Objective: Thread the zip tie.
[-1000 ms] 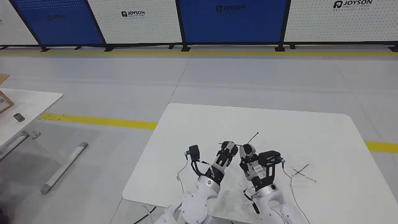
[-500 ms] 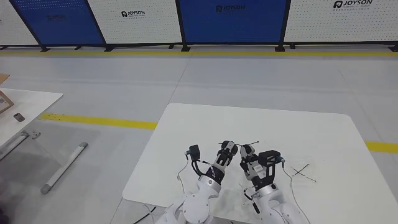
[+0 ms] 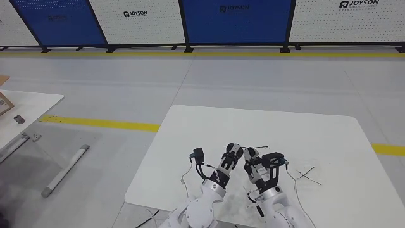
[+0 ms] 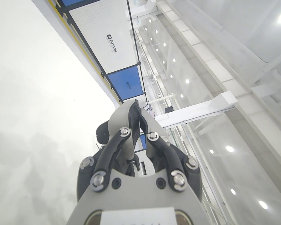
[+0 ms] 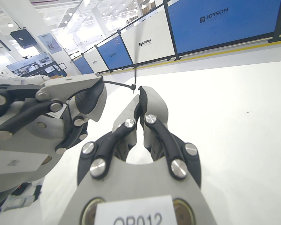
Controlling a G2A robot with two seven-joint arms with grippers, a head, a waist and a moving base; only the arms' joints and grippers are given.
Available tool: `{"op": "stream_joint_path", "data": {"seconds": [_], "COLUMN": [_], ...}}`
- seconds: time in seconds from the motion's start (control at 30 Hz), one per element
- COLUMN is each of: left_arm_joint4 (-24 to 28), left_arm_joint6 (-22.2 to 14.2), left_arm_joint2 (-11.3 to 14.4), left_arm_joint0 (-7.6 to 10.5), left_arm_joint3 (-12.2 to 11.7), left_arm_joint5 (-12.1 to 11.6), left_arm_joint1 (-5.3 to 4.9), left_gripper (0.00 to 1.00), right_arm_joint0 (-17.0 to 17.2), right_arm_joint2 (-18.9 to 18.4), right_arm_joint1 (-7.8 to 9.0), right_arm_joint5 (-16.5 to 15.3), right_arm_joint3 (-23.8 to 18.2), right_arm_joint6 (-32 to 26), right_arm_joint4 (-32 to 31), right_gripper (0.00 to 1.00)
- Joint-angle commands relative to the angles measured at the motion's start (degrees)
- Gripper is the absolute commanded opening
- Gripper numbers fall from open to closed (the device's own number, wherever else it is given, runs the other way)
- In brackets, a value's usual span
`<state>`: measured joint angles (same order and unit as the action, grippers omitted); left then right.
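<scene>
Holding one zip tie (image 5: 118, 84) in the air above the white desk (image 5: 224, 106), between the two grippers and well in from the desk's edge on the robot's side. Pinching its strap in the left gripper (image 5: 101, 82), pads pressed fully together on the thin black band, with the free part sticking out sideways to the head (image 5: 133, 87). Showing a second thin length rising from the head, probably the tail; not telling from these views whether it is passing through the slot. Pressing the right gripper (image 5: 141, 92) shut as well, tips just beside the head; not telling whether anything is caught between those pads. Leaving a few spare ties (image 3: 308, 175) lying crossed on the desk, well apart on the right arm's side. Judging the handling: very light, springy, bending readily across the flat side and flicking back on release; probably smooth plastic, so sliding or twisting in a loose pinch; not fragile, though likely kinking under a sharp fold. Judging the best hold: gripping the flat faces of the strap close behind the head for steadying the slot, and taking the tail a little back from its tip, leaving enough free end for entering without bowing away.
</scene>
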<state>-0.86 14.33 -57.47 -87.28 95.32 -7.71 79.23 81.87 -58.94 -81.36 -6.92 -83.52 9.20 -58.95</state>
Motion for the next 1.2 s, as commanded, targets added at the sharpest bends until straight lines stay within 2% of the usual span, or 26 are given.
{"op": "stream_joint_path", "data": {"seconds": [0.0, 0.07, 0.1, 0.2, 0.27, 0.47, 0.7, 0.9, 1.0, 1.1, 1.17], "left_arm_joint4": [-0.1, -0.2, -0.2, -0.3, -0.3, -0.5, -1.0, -1.3, -1.5, -1.5, -1.5], "left_arm_joint6": [0.0, 0.2, 0.3, 0.4, 0.4, 0.4, 0.3, 0.3, 0.3, 0.2, 0.1], "left_arm_joint2": [-0.1, -0.1, -0.2, -0.1, -0.1, 0.0, 0.0, -0.1, 0.0, 0.0, 0.0], "left_arm_joint0": [-0.07, -0.04, 0.01, 0.12, 0.18, 0.29, -0.01, -0.17, -0.19, -0.20, -0.19], "left_arm_joint3": [0.1, 0.1, 0.0, -0.1, -0.2, -0.4, -0.5, -0.5, -0.5, -0.5, -0.6], "left_arm_joint5": [-0.1, 0.0, 0.0, 0.1, 0.2, 0.3, 0.3, 0.4, 0.5, 0.6, 0.6], "left_arm_joint1": [0.01, 0.03, 0.06, 0.12, 0.16, 0.28, 0.33, 0.37, 0.40, 0.43, 0.45], "left_gripper": [0.00, 0.00, 0.00, 0.00, 0.00, 0.00, 0.00, 0.00, 0.00, 0.00, 0.00], "right_arm_joint0": [0.0, 0.0, 0.1, 0.1, 0.2, 0.5, 0.6, 0.6, 0.6, 0.6, 0.5], "right_arm_joint2": [0.0, -0.1, -0.2, -0.4, -0.4, -0.5, -0.8, -0.8, -0.8, -0.8, -0.7], "right_arm_joint1": [-0.01, -0.01, 0.02, 0.09, 0.11, 0.13, 0.14, 0.11, 0.11, 0.10, 0.09], "right_arm_joint5": [0.0, -0.1, -0.3, -0.5, -0.5, -0.5, -0.4, -0.4, -0.3, -0.2, -0.1], "right_arm_joint3": [0.0, 0.0, 0.0, 0.0, -0.1, -0.9, -1.4, -1.4, -1.4, -1.4, -1.4], "right_arm_joint6": [-0.1, -0.2, -0.3, -0.8, -1.0, -1.0, -0.6, -0.4, -0.4, -0.5, -0.5], "right_arm_joint4": [-0.1, 0.2, 0.4, 0.2, 0.1, 0.2, 0.5, 0.4, 0.3, 0.2, 0.1], "right_gripper": [0.00, 0.00, 0.10, 0.29, 0.31, 0.30, 0.21, 0.20, 0.15, 0.15, 0.10]}}
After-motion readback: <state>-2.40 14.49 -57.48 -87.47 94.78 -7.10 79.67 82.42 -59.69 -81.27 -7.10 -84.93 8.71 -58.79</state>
